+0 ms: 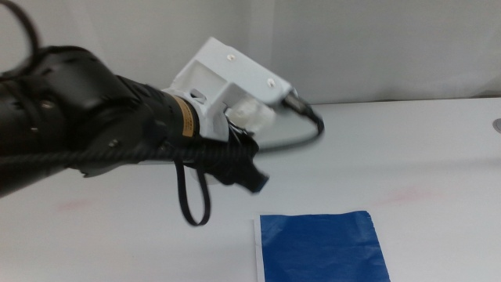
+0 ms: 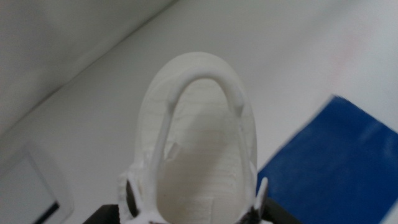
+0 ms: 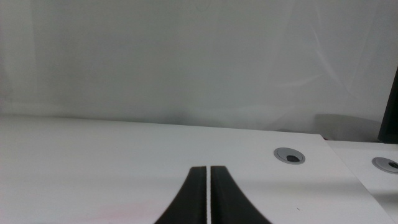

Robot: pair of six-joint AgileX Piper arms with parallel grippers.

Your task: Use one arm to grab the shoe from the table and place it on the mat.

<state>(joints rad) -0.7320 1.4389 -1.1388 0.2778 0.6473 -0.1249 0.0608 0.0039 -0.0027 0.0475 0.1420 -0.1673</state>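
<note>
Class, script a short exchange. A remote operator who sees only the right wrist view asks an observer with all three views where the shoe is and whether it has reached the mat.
Operator: My view shows only the shut right tool above white table. Where is the shoe?
Observer: The left tool is shut on the shoe, which appears lifted off the table.
Operator: Has it reached the mat?
Observer: Not yet. The left wrist view shows the blue mat beside the shoe, not beneath it.
Operator: Where does the mat lie?
Observer: In the middle view it lies flat at the table's near edge, with the left arm raised behind it.
</note>
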